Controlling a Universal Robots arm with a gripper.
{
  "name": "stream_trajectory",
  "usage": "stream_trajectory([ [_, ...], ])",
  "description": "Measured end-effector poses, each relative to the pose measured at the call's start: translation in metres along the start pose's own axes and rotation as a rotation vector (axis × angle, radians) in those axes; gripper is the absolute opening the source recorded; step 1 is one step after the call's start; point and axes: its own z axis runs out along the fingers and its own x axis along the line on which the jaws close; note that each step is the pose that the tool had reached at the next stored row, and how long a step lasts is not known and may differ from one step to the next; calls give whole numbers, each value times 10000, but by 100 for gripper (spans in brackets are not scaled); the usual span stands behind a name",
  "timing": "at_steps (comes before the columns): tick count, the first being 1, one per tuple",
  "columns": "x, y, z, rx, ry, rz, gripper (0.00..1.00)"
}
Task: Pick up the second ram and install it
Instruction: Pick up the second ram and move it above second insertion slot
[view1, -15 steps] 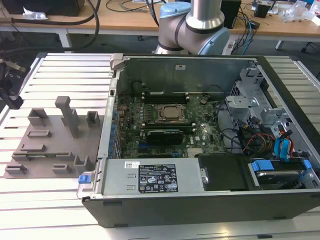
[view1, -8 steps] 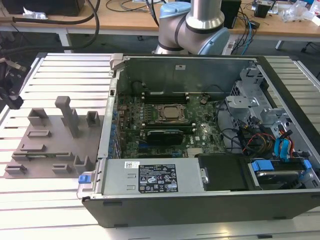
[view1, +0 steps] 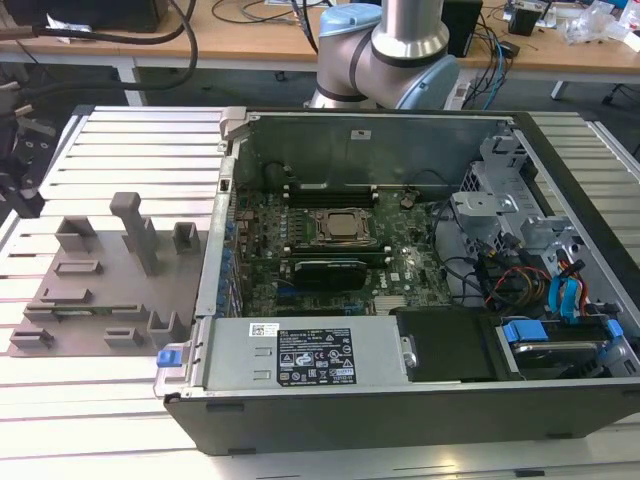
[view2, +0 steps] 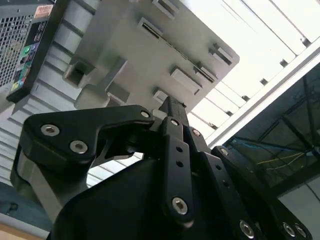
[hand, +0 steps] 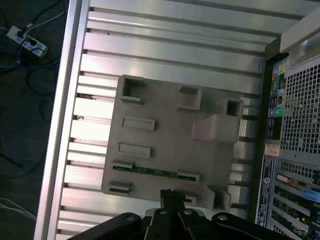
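Note:
The second ram (hand: 155, 171) is a slim green stick standing on edge between two small holders on the grey tray (hand: 165, 135). In the exterior view the ram (view1: 85, 314) lies near the tray's front edge, on that view's left. My gripper (hand: 167, 196) hangs high above the tray, its black fingers drawn together with nothing between them. In the second wrist view the gripper (view2: 171, 107) points at the tray (view2: 130, 55) from above. It touches nothing.
An open computer case (view1: 400, 400) stands at the exterior view's right of the tray, with the motherboard and CPU (view1: 345, 228) inside. Grey blocks (view1: 135, 230) rise from the tray. The arm's base (view1: 385, 50) is behind the case. A ribbed metal table (hand: 165, 55) lies under everything.

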Motion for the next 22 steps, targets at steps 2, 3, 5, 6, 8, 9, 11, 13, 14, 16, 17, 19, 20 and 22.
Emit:
stream_trajectory([
  [2, 0, 0, 0, -7, 11, -289, 10],
  [3, 0, 0, 0, -14, 23, -578, 10],
  [5, 0, 0, 0, -31, 52, -1274, 10],
  [6, 0, 0, 0, -37, 62, -1525, 10],
  [8, 0, 0, 0, -45, 74, -1830, 10],
  [9, 0, 0, 0, -52, 86, -2123, 10],
  [11, 0, 0, 0, -65, 108, -2667, 10],
  [13, 0, 0, 0, -80, 132, -3269, 10],
  [14, 0, 0, 0, -90, 149, -3703, 10],
  [16, 0, 0, 0, -107, 176, -4357, 10],
  [17, 0, 0, 0, -109, 182, -4504, 10],
  [19, 0, 0, 0, -116, 193, -4767, 10],
  [20, 0, 0, 0, -119, 197, -4864, 10],
  [22, 0, 0, 0, -128, 212, -5251, 10],
])
